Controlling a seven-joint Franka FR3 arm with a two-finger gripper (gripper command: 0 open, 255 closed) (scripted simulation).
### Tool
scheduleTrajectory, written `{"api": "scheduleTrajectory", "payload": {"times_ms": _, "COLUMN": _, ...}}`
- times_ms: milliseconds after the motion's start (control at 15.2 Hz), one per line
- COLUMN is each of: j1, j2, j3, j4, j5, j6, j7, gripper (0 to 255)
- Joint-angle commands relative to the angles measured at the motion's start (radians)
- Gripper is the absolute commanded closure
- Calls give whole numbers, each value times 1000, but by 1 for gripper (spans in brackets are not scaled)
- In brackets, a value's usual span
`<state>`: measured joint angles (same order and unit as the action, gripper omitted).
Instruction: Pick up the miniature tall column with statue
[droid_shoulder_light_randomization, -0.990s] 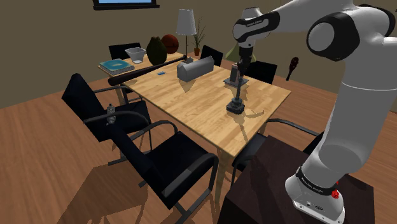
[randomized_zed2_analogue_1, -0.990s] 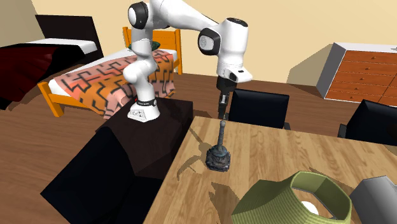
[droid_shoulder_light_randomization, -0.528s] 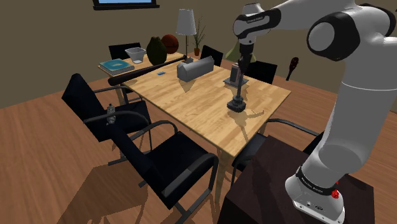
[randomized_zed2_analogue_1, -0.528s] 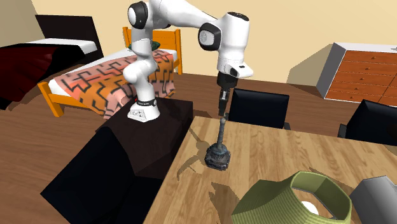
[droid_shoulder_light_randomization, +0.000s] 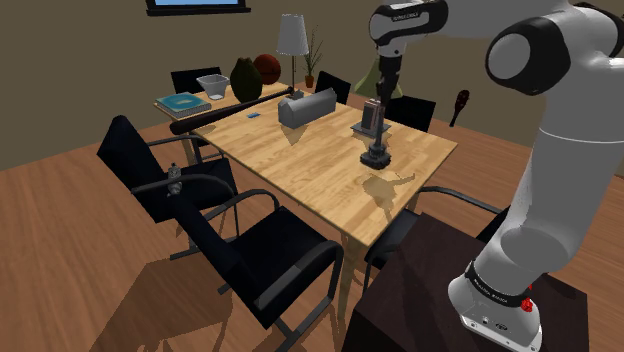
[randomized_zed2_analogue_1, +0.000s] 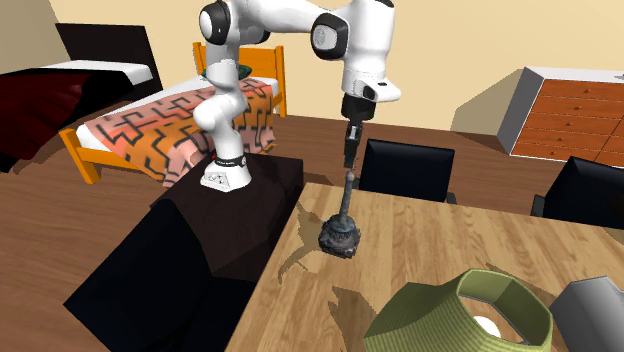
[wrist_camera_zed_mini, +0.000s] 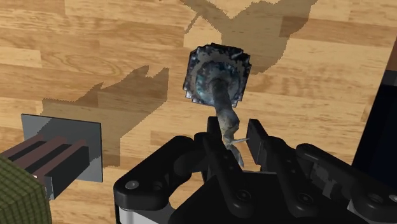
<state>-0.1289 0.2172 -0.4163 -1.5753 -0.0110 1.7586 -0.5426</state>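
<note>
The miniature column (droid_shoulder_light_randomization: 377, 150) is a thin grey shaft on a dark square base, with a small statue at its top. My black gripper (droid_shoulder_light_randomization: 379, 112) is shut on the statue end, and the column hangs upright from it, base just above the wooden table (droid_shoulder_light_randomization: 300, 170). In the second exterior view the column (randomized_zed2_analogue_1: 341, 236) hangs below the gripper (randomized_zed2_analogue_1: 349, 170), with its shadow on the table (randomized_zed2_analogue_1: 450, 250) beneath. The wrist view looks down the shaft to the base (wrist_camera_zed_mini: 217, 73), and the gripper (wrist_camera_zed_mini: 234, 143) clasps the statue between its fingers (wrist_camera_zed_mini: 257, 140).
A grey rack with dark bars (droid_shoulder_light_randomization: 368, 120) stands close behind the column, also seen beside the gripper (wrist_camera_zed_mini: 57, 153). A green lampshade (randomized_zed2_analogue_1: 460, 320), a grey box (droid_shoulder_light_randomization: 306, 107) and a bat (droid_shoulder_light_randomization: 215, 118) lie on the table. Black chairs (droid_shoulder_light_randomization: 260, 250) ring it.
The arm has risen with the column in its grip. The base has left the tabletop and now hangs a little above it.
</note>
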Motion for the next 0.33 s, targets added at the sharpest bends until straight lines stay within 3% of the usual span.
{"api": "scheduleTrajectory", "payload": {"times_ms": 0, "j1": -2, "j2": 5, "j3": -1, "j4": 33, "j5": 2, "j6": -28, "j7": -3, "gripper": 255}}
{"api": "scheduleTrajectory", "payload": {"times_ms": 264, "j1": -4, "j2": 7, "j3": -1, "j4": 65, "j5": 3, "j6": -58, "j7": -6, "gripper": 255}}
